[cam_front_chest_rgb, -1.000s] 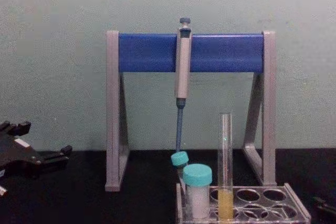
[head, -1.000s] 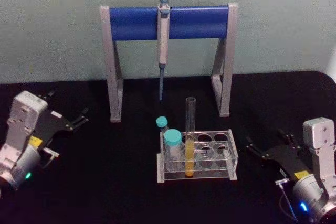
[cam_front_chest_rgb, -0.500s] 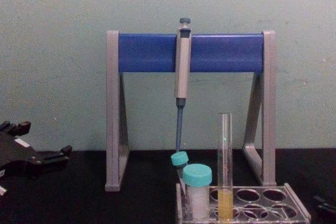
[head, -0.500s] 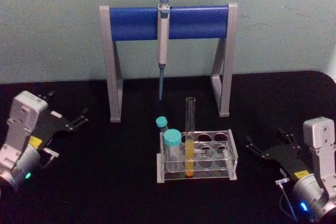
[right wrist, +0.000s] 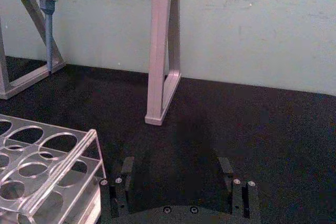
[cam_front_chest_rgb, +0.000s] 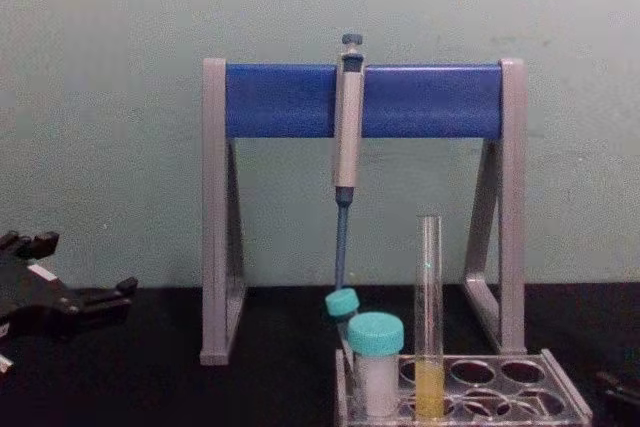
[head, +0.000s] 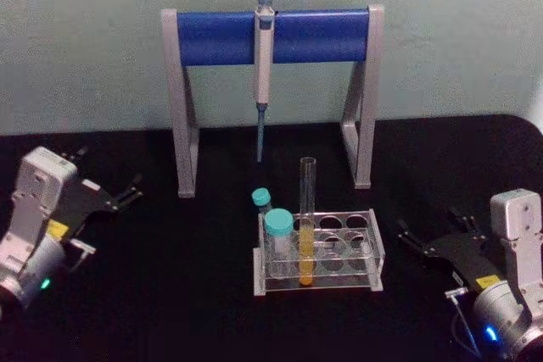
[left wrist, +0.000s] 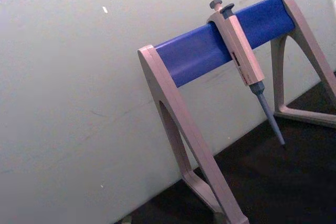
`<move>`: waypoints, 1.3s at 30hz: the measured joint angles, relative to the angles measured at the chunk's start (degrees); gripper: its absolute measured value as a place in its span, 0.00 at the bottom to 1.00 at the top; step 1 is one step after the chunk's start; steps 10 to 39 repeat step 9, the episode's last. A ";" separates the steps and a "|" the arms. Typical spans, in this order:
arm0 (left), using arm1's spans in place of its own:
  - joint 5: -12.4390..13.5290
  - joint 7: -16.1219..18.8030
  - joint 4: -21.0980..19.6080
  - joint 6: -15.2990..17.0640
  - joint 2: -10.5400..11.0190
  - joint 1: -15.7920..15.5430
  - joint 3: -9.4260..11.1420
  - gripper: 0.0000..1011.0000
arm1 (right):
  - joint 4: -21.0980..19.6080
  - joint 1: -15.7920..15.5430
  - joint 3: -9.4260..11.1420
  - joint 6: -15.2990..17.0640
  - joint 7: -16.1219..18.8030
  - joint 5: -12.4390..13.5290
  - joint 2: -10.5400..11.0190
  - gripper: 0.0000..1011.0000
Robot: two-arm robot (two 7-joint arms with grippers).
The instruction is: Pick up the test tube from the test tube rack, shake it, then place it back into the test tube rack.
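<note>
The test tube (head: 306, 222) stands upright at frame centre in the clear plastic rack (head: 371, 253), open mouth up, slim round-bottomed glass, yellow-orange liquid low. My left gripper (head: 121, 193) at left and right gripper (head: 433, 233) at lower right rest spread, empty.

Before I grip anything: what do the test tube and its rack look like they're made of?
Test tube: probably glass, clear, smooth and thin-walled, yellow-orange liquid visible through it. Test tube rack: likely clear acrylic-type plastic, glossy flat plates with bright edges.
</note>
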 joint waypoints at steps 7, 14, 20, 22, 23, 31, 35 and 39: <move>0.00 0.00 0.00 0.00 0.00 0.00 0.00 0.99 | -0.03 0.00 0.00 -0.03 0.00 0.05 0.02 0.99; 0.00 0.00 0.00 0.00 0.00 0.00 0.00 0.99 | -0.04 0.00 0.00 -0.03 0.00 0.06 0.02 0.99; 0.00 0.00 0.00 0.00 0.00 0.00 0.00 0.99 | -0.04 0.00 0.00 -0.03 0.00 0.06 0.02 0.99; 0.00 0.00 0.00 0.00 0.00 0.00 0.00 0.99 | -0.04 0.00 0.00 -0.03 0.00 0.06 0.02 0.99; 0.00 0.00 0.00 0.00 0.00 0.00 0.00 0.99 | -0.04 0.00 0.00 -0.03 0.00 0.06 0.02 0.99; 0.00 0.00 0.00 0.00 0.00 0.00 0.00 0.99 | -0.04 0.00 0.00 -0.03 0.00 0.06 0.02 0.99; 0.00 0.00 0.00 0.00 0.00 0.00 0.00 0.99 | -0.04 0.00 0.00 -0.03 0.00 0.06 0.02 0.99; 0.00 0.00 0.00 0.00 0.00 0.00 0.00 0.99 | -0.04 0.00 0.00 -0.03 0.00 0.06 0.02 0.99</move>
